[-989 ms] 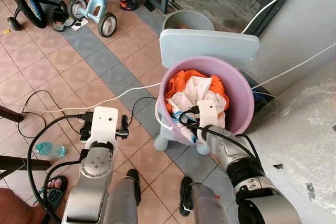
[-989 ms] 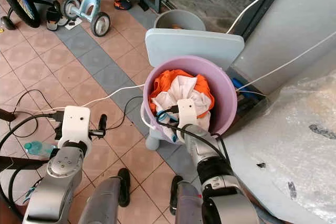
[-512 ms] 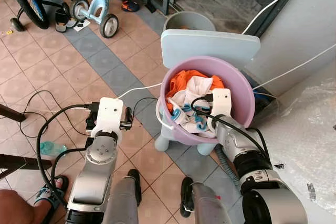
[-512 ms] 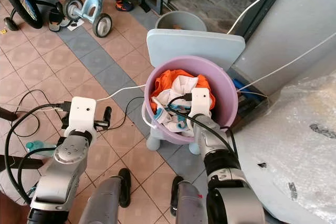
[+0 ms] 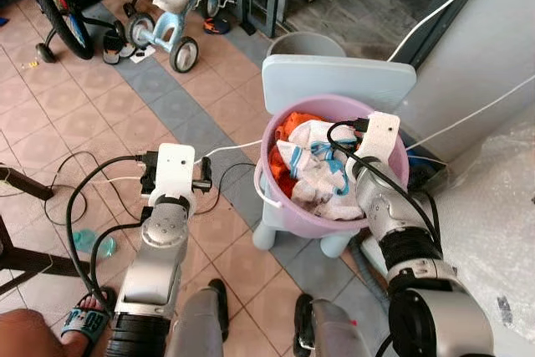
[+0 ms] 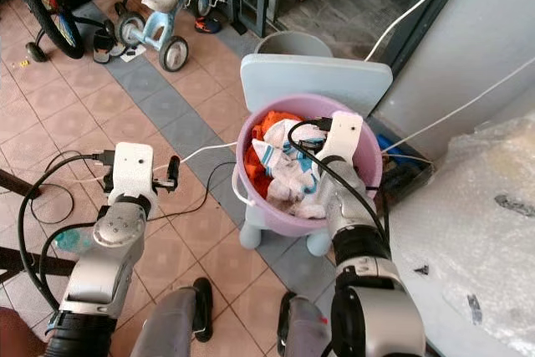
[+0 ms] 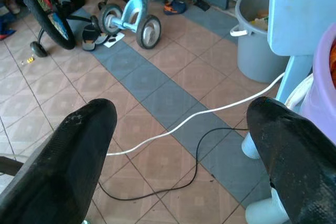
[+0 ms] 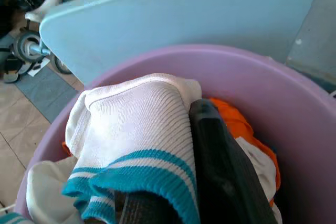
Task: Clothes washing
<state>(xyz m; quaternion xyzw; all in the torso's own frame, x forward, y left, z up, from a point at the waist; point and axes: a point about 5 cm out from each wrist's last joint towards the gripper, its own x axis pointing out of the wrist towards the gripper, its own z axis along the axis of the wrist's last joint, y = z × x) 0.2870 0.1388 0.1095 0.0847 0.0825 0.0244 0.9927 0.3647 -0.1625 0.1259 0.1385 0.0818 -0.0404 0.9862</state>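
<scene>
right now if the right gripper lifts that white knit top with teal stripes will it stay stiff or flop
Likely floppy: the white knit top with teal stripes drapes over the right gripper. Probably light, though it may drag the orange garment beside it in the purple plastic basin.

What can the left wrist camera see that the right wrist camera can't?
Left wrist view: the grey bucket and a white cable on the tiles, past the open left gripper. Right wrist view: the right gripper pinching a white top, with orange cloth beneath. Both: the tricycle, the purple basin and blue chair.
</scene>
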